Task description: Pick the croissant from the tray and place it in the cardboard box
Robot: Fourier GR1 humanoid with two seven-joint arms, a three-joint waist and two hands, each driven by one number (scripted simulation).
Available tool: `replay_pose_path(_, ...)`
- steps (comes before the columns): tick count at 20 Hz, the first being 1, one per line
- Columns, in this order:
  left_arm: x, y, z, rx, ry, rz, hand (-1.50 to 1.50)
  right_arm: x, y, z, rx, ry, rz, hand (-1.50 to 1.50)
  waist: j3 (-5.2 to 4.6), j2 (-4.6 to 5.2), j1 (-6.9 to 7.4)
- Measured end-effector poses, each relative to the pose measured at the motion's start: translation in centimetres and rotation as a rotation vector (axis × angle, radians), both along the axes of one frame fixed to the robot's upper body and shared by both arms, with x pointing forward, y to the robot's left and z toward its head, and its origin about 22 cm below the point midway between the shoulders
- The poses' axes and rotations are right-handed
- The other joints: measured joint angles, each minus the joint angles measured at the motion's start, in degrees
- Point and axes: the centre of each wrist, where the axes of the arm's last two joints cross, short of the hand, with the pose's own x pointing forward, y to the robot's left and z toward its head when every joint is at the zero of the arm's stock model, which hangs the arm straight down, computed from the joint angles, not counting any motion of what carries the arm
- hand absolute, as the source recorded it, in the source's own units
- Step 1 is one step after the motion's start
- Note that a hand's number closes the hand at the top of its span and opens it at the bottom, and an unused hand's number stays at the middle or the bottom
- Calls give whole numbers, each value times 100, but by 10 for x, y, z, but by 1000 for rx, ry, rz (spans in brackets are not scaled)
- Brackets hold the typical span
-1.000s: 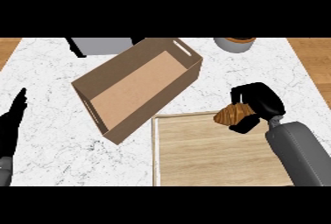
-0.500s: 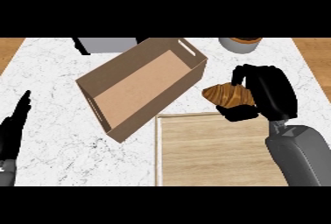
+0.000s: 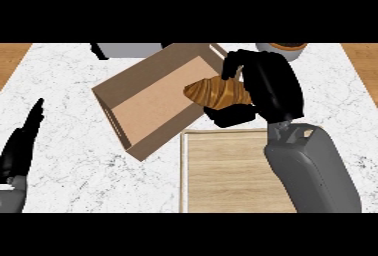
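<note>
A golden-brown croissant (image 3: 215, 92) is held in my right hand (image 3: 267, 87), whose fingers and thumb curl round it. The hand holds it above the near right wall of the open cardboard box (image 3: 148, 107), which lies at an angle on the marble counter. The wooden tray (image 3: 221, 170) lies just below the box, bare where it shows, with my right forearm across its right side. My left hand (image 3: 22, 145) rests at the left edge, fingers straight and pointing up.
A grey container (image 3: 129, 49) stands at the back left of the counter. A round grey bowl (image 3: 284, 49) with brown contents sits at the back right. Wooden floor shows beyond both counter ends.
My right hand has carried the croissant up and to the left, from over the tray's far right corner to over the box's edge. The left hand has stayed put.
</note>
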Motion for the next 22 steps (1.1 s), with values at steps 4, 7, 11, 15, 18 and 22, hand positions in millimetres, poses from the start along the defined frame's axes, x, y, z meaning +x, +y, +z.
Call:
replay_pose_path(4,4,-3,1,4,-9,-8,0,24,27,16,77,16,2,150,0,16,49)
replay_pose_path(7,10,-5,4,0,-9,-13,0,39,47,20,133,37,-7,150,-1,27,89)
replay_pose_path(11,10,-9,8,0,-14,-23,0,65,63,25,188,94,-17,150,1,36,145)
replay_pose_path(15,11,-8,6,-3,-15,-43,0,89,77,20,216,123,-30,150,-3,78,252)
replay_pose_path(18,16,-10,9,1,-23,-51,0,101,86,13,223,137,-49,150,-3,94,308)
replay_pose_path(22,17,-15,5,-1,-27,-68,0,114,91,3,200,159,-85,150,-6,126,410)
